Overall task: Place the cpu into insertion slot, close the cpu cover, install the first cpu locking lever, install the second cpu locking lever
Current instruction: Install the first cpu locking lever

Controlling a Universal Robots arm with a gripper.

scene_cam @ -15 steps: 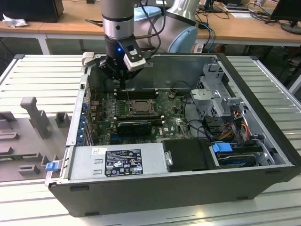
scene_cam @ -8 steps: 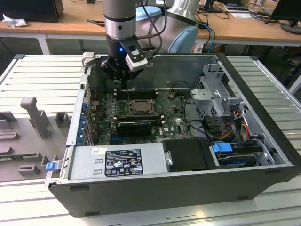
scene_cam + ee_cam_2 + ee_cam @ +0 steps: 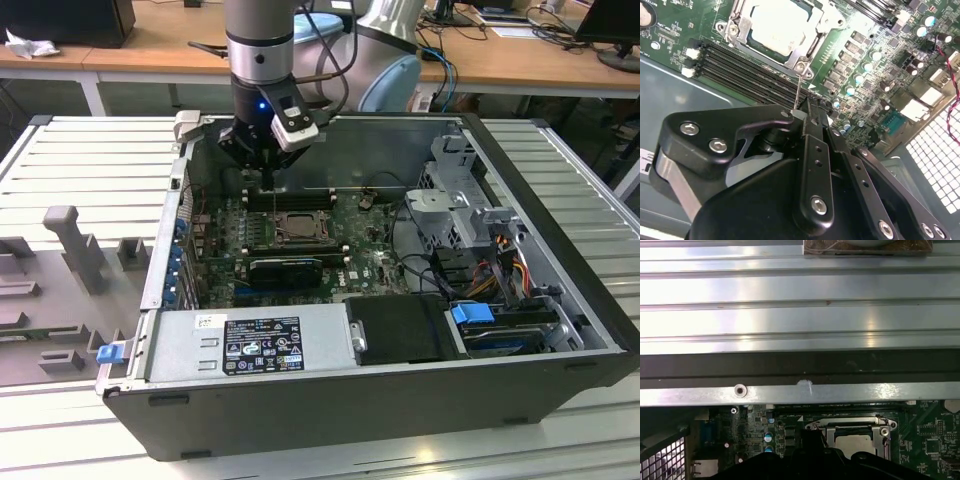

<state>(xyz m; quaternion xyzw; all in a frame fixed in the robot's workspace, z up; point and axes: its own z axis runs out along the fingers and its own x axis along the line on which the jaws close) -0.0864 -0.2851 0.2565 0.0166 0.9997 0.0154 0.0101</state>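
Note:
The pale silver cpu [image 3: 774,21] lies in the insertion slot [image 3: 297,226] on the green board. The silver cpu cover [image 3: 741,26] is folded down flat around it, and the cpu [image 3: 855,442] under the cover [image 3: 850,427] shows again in the first wrist view. A thin wire locking lever [image 3: 797,90] rises from the socket's corner to my fingertips. My gripper [image 3: 802,111] is shut on its end, above the long black memory slots [image 3: 745,70]. In the exterior view my gripper [image 3: 268,182] hangs just behind the socket.
The open computer case [image 3: 560,330] surrounds the board, with its back wall [image 3: 800,367] close behind my gripper. A black card [image 3: 285,268] sits in front of the socket. Drive cages and cables [image 3: 470,230] fill the exterior view's right. A grey fixture [image 3: 70,240] stands outside on the left.

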